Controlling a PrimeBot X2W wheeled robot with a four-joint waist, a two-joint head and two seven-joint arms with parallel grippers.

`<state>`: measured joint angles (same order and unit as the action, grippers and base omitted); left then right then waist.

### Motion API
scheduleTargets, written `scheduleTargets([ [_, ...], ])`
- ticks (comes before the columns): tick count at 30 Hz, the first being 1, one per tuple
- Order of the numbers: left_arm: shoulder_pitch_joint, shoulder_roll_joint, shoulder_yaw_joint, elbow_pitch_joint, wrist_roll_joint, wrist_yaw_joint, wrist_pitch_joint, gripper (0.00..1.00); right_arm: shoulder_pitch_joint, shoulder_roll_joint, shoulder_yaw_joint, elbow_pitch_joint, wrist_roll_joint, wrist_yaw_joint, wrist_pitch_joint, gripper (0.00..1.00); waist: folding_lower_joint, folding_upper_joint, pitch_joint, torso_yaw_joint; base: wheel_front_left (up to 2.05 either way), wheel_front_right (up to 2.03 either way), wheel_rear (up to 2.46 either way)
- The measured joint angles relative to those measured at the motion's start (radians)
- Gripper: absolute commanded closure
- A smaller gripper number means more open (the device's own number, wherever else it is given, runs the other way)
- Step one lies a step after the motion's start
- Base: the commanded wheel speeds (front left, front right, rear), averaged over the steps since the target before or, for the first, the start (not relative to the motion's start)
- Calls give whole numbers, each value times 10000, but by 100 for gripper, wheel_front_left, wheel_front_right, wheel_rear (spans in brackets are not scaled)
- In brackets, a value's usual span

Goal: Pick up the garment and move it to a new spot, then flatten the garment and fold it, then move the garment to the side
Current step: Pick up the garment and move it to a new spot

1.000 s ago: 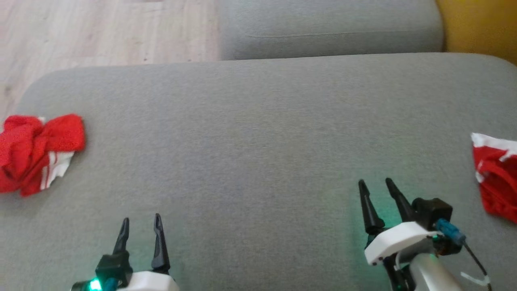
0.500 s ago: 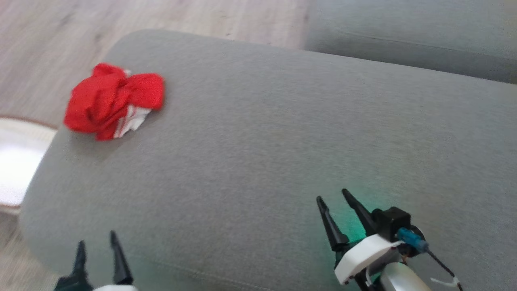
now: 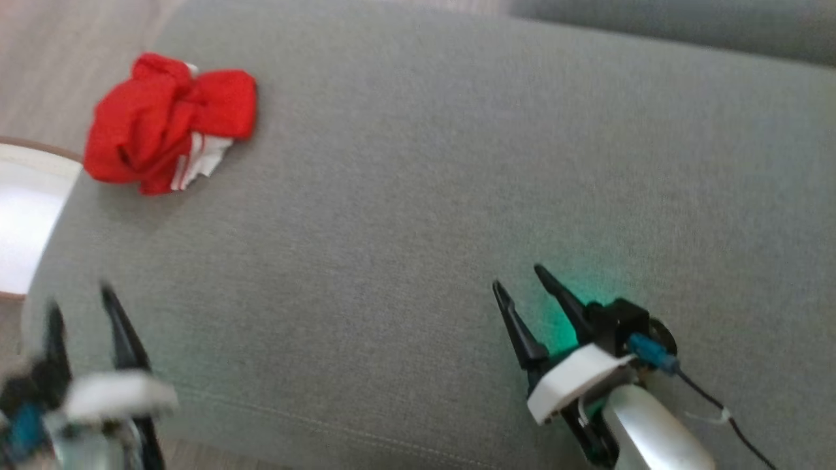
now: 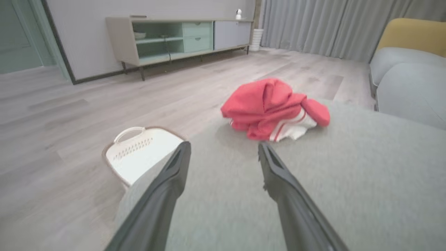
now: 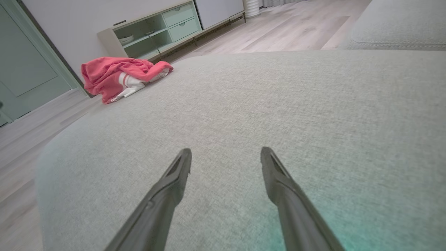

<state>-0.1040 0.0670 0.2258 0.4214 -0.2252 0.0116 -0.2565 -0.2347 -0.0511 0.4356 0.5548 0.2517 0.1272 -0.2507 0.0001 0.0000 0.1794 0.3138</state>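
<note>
The garment [image 3: 166, 124], a crumpled red bundle with a white striped part showing, is located at the far left corner of the grey cushion [image 3: 418, 170], close to the rounded edge above the white basket [image 3: 26, 215]. The left gripper [image 3: 80, 300] is positioned near the front left edge of the cushion, well apart from the garment; its fingers are spread wide and nothing is held. The right gripper [image 3: 518, 276] hovers over bare cushion further right, likewise wide apart and empty.

The step in hand is judged to be the reach for the pick-up. The left gripper should be used, as it is lined up with the bundle in its wrist view. The fingers should be lowered around a raised fold near the middle of the bundle (not the loose white hem), so that several layers are pinched. The bundle should be drawn inward, away from the edge, to prevent a drop into the basket.
</note>
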Motion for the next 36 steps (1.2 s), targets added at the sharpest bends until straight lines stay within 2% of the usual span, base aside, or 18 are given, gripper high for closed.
scheduleTargets([
  [7,-3096,1346,171,1329,380,-840,-4,0,-784,-35,59,-431,-359,0,0,0,1,0,1176,-383,0,0,0],
  [12,-5018,2265,-328,3076,779,-1087,276,0,-1090,-46,-48,-953,-516,0,-25,0,2,0,1978,-725,0,0,0],
  [17,-6232,2575,-395,4443,871,-894,709,0,-1361,-23,-54,-1392,-690,0,-84,0,0,0,2599,-1138,0,0,0],
  [24,-6567,3009,-328,5933,984,-433,851,0,-1664,81,-209,-1847,-773,2,-151,0,-2,0,3204,-1708,0,0,0],
  [25,-6694,3010,-316,6180,924,-311,627,16,-1671,104,-280,-1977,-775,2,-194,0,-2,0,3331,-1823,0,0,0],
  [26,-6759,3010,-318,6257,928,-282,506,100,-1673,123,-297,-2017,-779,4,-194,0,-2,0,3370,-1862,0,0,0],
  [32,-6991,3020,-598,5910,1058,-430,109,100,-1670,127,-602,-1862,-842,4,-219,0,-1,0,3185,-1896,0,0,0],
  [36,-7382,3076,-1131,4180,1467,-788,75,100,-1621,52,-880,-1534,-694,4,-186,0,-1,0,2829,-1903,0,0,0],
])
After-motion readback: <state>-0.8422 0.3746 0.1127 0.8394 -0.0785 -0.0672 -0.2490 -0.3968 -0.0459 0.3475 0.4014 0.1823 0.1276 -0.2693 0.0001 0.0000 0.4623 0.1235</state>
